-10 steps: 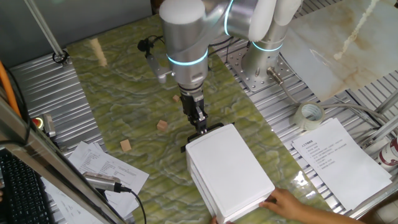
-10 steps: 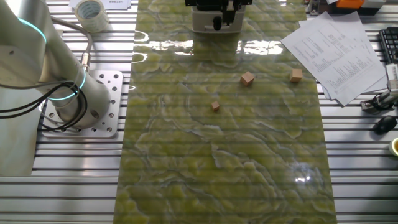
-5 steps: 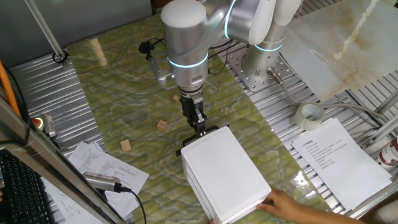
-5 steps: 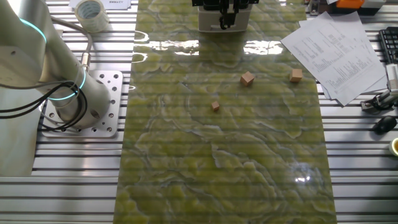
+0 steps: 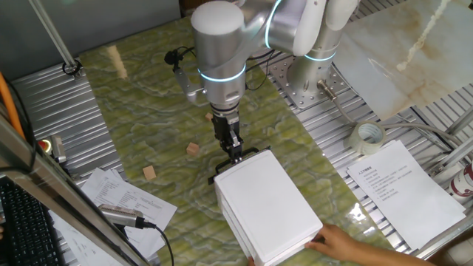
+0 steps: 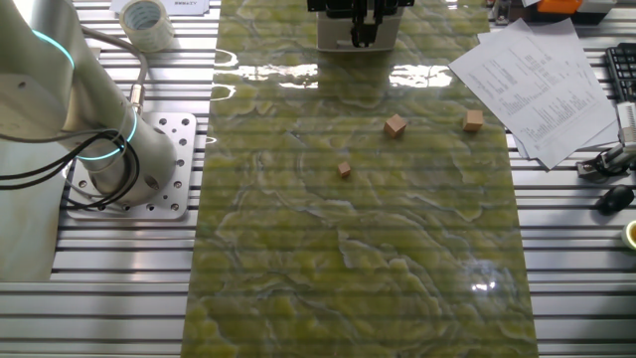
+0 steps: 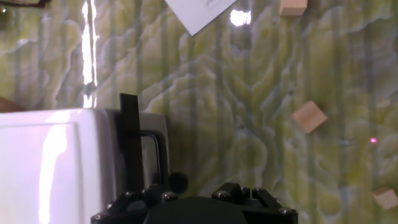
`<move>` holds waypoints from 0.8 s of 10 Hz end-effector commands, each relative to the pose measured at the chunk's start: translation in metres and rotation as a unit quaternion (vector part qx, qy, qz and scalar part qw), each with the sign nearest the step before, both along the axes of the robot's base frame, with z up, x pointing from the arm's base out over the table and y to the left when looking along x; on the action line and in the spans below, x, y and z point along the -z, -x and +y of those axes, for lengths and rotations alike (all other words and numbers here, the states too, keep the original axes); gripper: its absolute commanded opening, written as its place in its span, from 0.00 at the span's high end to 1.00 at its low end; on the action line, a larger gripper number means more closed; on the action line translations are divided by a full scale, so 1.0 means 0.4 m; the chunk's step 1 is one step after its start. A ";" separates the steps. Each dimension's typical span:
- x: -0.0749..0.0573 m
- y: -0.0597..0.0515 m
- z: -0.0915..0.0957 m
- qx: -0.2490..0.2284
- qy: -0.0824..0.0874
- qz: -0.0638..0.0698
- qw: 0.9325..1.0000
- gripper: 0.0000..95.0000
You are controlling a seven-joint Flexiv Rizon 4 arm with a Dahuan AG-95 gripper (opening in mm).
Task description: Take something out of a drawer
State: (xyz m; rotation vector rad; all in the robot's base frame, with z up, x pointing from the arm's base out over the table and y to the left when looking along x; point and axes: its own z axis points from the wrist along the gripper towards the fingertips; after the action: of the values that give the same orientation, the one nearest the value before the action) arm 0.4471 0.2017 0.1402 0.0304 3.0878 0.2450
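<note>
The white cabinet (image 5: 267,207) stands on the green mat, and a person's hand (image 5: 341,238) steadies its far end. The drawer (image 5: 220,185) is the top one; its black bar handle (image 5: 224,171) faces the arm. My gripper (image 5: 235,153) points down at that handle and looks shut on it. The other fixed view shows the gripper (image 6: 364,24) at the cabinet's front (image 6: 354,36). In the hand view the handle (image 7: 130,142) runs beside the white top (image 7: 59,165). The drawer's inside is hidden, and no cube shows in it.
Three loose wooden blocks lie on the mat (image 5: 194,148) (image 5: 150,173) (image 5: 210,116); the hand view shows all of them to the right (image 7: 310,117) (image 7: 387,198). Papers (image 5: 399,188) and a tape roll (image 5: 367,137) lie on the metal table beside the mat.
The gripper and the cabinet's front end have shifted a little to the left together in the one fixed view. In the last half second almost nothing has moved.
</note>
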 end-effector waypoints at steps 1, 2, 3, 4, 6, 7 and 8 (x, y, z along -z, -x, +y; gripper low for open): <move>-0.021 0.000 -0.035 -0.013 0.002 0.004 1.000 0.40; -0.028 0.002 -0.052 -0.018 0.010 0.005 1.000 0.40; -0.032 0.002 -0.074 -0.022 0.025 0.008 0.999 0.40; -0.030 0.001 -0.106 -0.028 0.042 0.009 0.999 0.40; -0.025 0.000 -0.152 -0.038 0.045 0.009 0.998 0.40; -0.027 0.000 -0.161 -0.040 0.049 0.010 0.998 0.40; -0.039 0.002 -0.180 -0.042 0.050 0.012 0.998 0.40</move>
State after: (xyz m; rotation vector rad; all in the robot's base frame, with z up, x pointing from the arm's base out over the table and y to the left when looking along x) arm 0.4479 0.1289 0.1548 -0.1002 3.1210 0.0912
